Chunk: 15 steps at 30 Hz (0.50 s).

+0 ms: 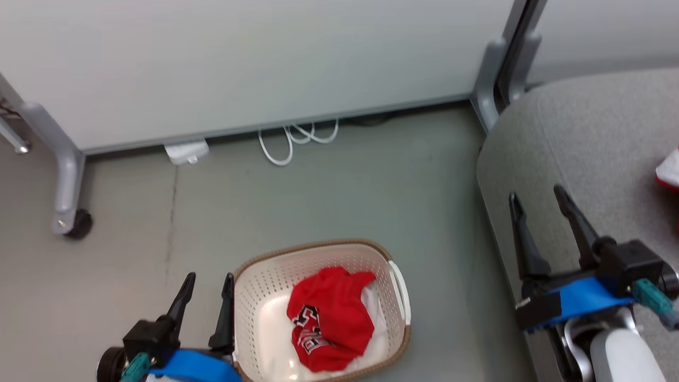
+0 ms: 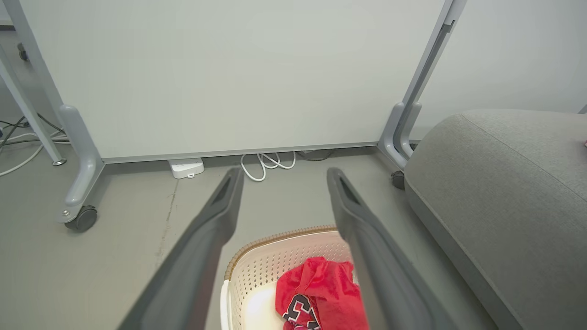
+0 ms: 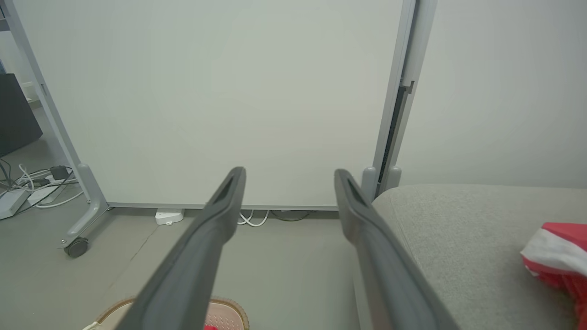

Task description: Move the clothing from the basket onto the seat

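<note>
A cream perforated basket (image 1: 254,297) with a brown rim stands on the floor at the bottom middle. In it lies a crumpled red jersey (image 1: 331,318) with black-and-white numerals, over a white cloth. My left gripper (image 1: 208,286) hovers open just left of the basket, empty; its wrist view looks down on the basket (image 2: 266,261) and jersey (image 2: 321,293). The grey seat (image 1: 599,138) fills the right side. My right gripper (image 1: 536,193) is open and empty above the seat's left edge. A red-and-white jersey (image 1: 669,172) lies on the seat at the right edge, as the right wrist view shows (image 3: 557,254).
Pale partition panels (image 1: 254,63) on grey wheeled legs (image 1: 69,212) close the back. White cables (image 1: 297,138) and a white adapter (image 1: 185,153) lie on the floor beneath them. Bare grey floor (image 1: 339,191) lies between partition, basket and seat.
</note>
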Motion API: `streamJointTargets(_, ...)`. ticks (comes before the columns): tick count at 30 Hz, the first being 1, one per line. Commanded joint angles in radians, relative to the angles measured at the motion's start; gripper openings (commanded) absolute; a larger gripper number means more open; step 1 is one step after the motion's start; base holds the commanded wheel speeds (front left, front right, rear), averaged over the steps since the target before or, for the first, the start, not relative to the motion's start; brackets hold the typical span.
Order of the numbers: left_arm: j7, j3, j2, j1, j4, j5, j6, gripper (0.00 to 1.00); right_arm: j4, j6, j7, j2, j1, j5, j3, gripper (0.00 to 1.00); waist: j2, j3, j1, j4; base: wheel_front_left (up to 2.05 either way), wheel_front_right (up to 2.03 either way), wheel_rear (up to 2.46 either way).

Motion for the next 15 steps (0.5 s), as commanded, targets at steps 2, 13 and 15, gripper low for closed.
streamJointTargets(2, -0.003, -0.012, 0.003, -0.04, 0.019, -0.002, -0.004, 1.0, 0.004, 0.0, -0.012, 0.005, -0.047, 0.01, 0.011, 1.0, 0.0, 0.124, -0.0002, -0.053, 0.0, 0.0, 0.0)
streamJointTargets(13, 0.017, -0.102, 0.004, -0.31, 0.322, -0.053, -0.025, 1.0, 0.055, 0.0, -0.088, 0.028, -0.283, 0.029, 0.092, 1.0, 0.0, 0.422, -0.0002, -0.163, 0.0, 0.0, 0.0)
streamJointTargets(15, 0.034, -0.101, 0.004, -0.353, 0.384, -0.066, -0.023, 1.0, 0.068, 0.0, -0.107, 0.033, -0.317, 0.038, 0.113, 1.0, 0.0, 0.461, -0.0002, -0.184, 0.0, 0.0, 0.0)
